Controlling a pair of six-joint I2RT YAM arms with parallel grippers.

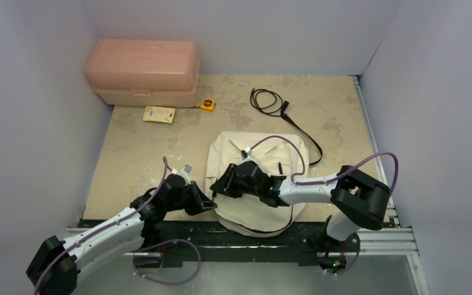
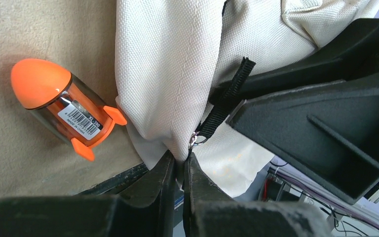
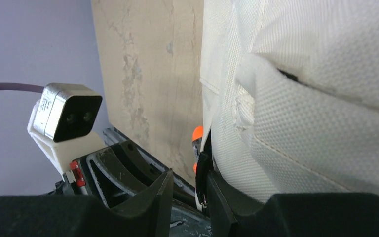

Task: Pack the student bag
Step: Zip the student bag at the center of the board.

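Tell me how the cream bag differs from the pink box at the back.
The student bag is soft, creased cream fabric; the pink box is stiff-looking plastic with straight sides. The bag lies at the near edge; the box sits in the far left corner. Both rest on the table.

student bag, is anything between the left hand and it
Nothing visible does. The left hand is shut on a fold of the student bag at its edge, with the fabric pinched between its fingers. The orange rocket-shaped object lies on the table beside that fold, off to the side, not in between.
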